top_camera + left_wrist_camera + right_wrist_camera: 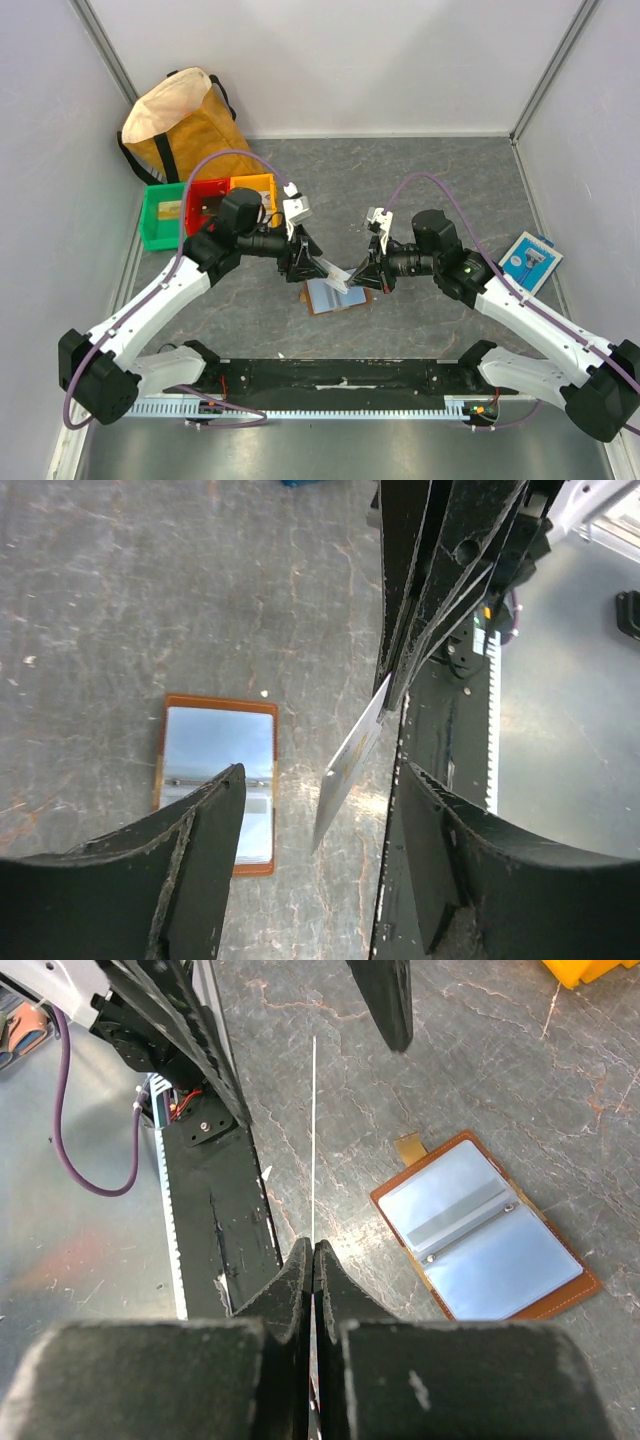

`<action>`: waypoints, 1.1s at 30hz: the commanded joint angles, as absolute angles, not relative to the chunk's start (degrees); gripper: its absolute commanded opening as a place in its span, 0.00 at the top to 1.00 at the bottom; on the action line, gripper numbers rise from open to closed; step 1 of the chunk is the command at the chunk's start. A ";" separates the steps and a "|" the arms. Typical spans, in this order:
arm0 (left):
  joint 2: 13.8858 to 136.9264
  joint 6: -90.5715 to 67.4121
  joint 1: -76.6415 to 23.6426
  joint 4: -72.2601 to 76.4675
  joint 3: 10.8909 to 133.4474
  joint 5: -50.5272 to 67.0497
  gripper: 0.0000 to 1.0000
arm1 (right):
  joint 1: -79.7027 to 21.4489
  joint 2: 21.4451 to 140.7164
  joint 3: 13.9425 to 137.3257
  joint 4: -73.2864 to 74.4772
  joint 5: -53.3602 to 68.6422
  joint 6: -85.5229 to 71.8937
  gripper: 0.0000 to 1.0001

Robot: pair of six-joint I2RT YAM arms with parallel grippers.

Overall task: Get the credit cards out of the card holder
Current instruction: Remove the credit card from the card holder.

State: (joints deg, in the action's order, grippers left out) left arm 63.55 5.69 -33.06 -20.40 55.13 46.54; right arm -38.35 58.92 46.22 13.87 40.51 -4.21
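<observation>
The right gripper [313,1252] has its two black fingers pressed fully together on the end of a thin whitish rectangular credit card [350,755], holding it up in the air above the dark grey stone-patterned table [450,180]. From the right wrist the card shows only as a fine white line, edge on. The left gripper [322,268] faces it from the other side with its fingers [200,850] spread wide apart. The free end of the card hangs in the gap between them, closer to one finger than the other (no contact with either can be made out). Below the two grippers the small brown leather card holder [485,1230] lies flat and open, pale blue-grey inside facing up, near the middle of the table's near edge. Green [165,215], red [205,195] and orange [255,187] plastic bins stand by the far left corner beside a tan fabric bag [180,120], and a flat blue-and-white packet [528,260] lies at the right edge.
</observation>
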 commanded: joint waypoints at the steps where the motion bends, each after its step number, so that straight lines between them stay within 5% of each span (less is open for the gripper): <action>1: 66.44 9.05 -32.61 -19.60 57.22 54.04 0.33 | -38.23 58.27 48.08 11.78 42.28 -3.52 1.00; 7: 67.15 10.90 -32.08 -21.45 58.62 56.25 0.48 | -38.23 58.18 47.90 11.51 42.45 -3.52 1.00; 17: 67.67 9.84 -28.92 -21.45 58.80 62.22 0.98 | -38.15 58.45 47.46 10.37 41.75 -4.48 0.98; 21: 67.68 9.32 -26.81 -21.27 58.89 63.63 0.98 | -38.23 57.75 47.20 10.20 38.33 -5.36 0.77; 26: 67.50 5.28 -22.07 -21.71 59.32 57.40 0.98 | -38.23 56.43 47.02 10.37 30.42 -6.68 0.37; 33: 71.18 4.04 -11.79 -29.35 63.27 48.18 0.98 | -38.23 56.25 46.50 12.04 22.16 -8.79 0.12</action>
